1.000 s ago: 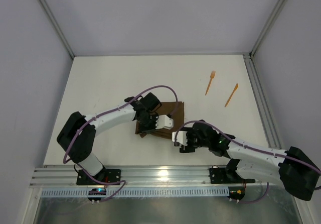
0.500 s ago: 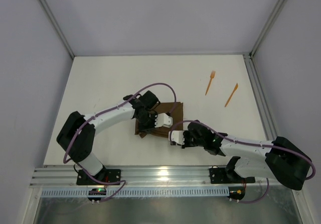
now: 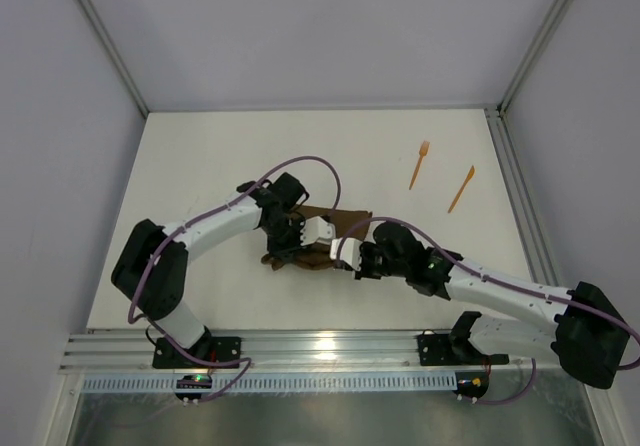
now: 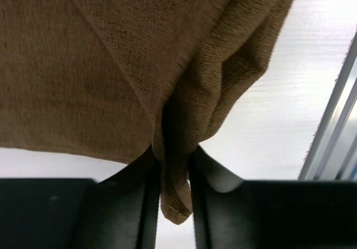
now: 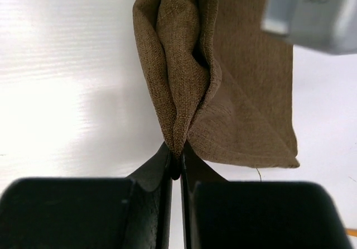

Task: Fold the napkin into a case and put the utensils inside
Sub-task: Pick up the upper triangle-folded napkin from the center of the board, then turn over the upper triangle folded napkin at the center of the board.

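Where the napkin (image 5: 245, 109) bunches, left claw (image 4: 174, 173) pinching a fold, right claw (image 5: 177, 162) pinching another

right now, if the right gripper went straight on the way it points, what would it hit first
The napkin, which the right gripper is pinching; past that fold the left gripper looks in line, though depth is unclear.

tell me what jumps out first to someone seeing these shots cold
A crumpled dark brown napkin sits mid-table, pinched from both sides: the left gripper holds one bunched fold and the right gripper clamps another. Toward the far right of the white table, an orange fork and a pointed orange utensil lie apart from the cloth, side by side without touching.
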Controlling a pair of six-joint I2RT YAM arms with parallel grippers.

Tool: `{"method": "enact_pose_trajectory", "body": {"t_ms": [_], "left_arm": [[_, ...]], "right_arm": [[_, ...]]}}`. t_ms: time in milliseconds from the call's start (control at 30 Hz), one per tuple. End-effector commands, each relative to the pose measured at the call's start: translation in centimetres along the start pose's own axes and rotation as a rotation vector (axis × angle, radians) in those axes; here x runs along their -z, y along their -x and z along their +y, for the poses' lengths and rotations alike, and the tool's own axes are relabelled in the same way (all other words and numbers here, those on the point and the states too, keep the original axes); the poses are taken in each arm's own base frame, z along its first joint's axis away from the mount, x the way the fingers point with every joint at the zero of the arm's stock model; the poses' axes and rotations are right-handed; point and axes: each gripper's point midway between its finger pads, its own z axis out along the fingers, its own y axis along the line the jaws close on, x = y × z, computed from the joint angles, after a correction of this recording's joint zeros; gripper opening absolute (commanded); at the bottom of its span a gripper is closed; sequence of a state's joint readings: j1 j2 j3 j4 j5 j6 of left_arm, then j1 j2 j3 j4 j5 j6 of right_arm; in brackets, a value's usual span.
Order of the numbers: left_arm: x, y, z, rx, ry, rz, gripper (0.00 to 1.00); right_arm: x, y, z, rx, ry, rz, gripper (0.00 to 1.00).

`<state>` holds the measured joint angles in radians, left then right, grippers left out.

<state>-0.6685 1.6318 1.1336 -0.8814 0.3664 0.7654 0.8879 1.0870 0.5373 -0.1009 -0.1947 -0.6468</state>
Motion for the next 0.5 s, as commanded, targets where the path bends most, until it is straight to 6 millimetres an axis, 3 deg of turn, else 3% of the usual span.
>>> {"method": "enact_pose_trajectory", "body": {"t_ms": [0, 100, 367, 467], "left_arm": [[1.1, 0.5, -0.3, -0.036, 0.002, -0.029, 0.29], [0.7, -0.7, -0.7, -0.024, 0.03, -0.014, 0.48], [-0.2, -1.4, -1.2, 0.035, 0.084, -0.03, 0.59], [-0.3, -1.1, -0.9, 0.046, 0.134, -0.038, 0.73]], "right_arm": [[0.4, 1.2, -0.3, -0.08, 0.027, -0.012, 0.03], [-0.1, 0.0, -0.4, -0.135, 0.032, 0.011, 0.03], [-0.7, -0.4, -1.6, -0.255, 0.03, -0.014, 0.03], [-0.8, -0.7, -2.0, -0.29, 0.03, -0.003, 0.03]]}}
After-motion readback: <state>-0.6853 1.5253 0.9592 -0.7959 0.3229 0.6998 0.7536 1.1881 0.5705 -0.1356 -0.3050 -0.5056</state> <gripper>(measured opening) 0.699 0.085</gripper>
